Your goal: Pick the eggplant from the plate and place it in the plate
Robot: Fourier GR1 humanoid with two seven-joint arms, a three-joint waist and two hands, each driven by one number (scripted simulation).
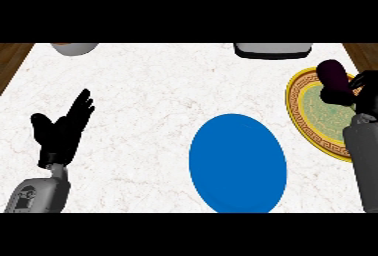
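Observation:
A dark purple eggplant sits over the far edge of the patterned plate, which has a yellow rim and a green centre, at the right of the counter. My right hand comes in along the right edge, and its black fingers curl round the eggplant's near end. Whether the eggplant still touches the plate is unclear. A plain blue plate lies in the middle front with nothing on it. My left hand rests open at the left, fingers up, away from both plates.
A grey bowl is cut off by the top edge of the view, at the left. A white container with a dark rim stands at the far right. Brown wood shows beyond the counter's left and right corners.

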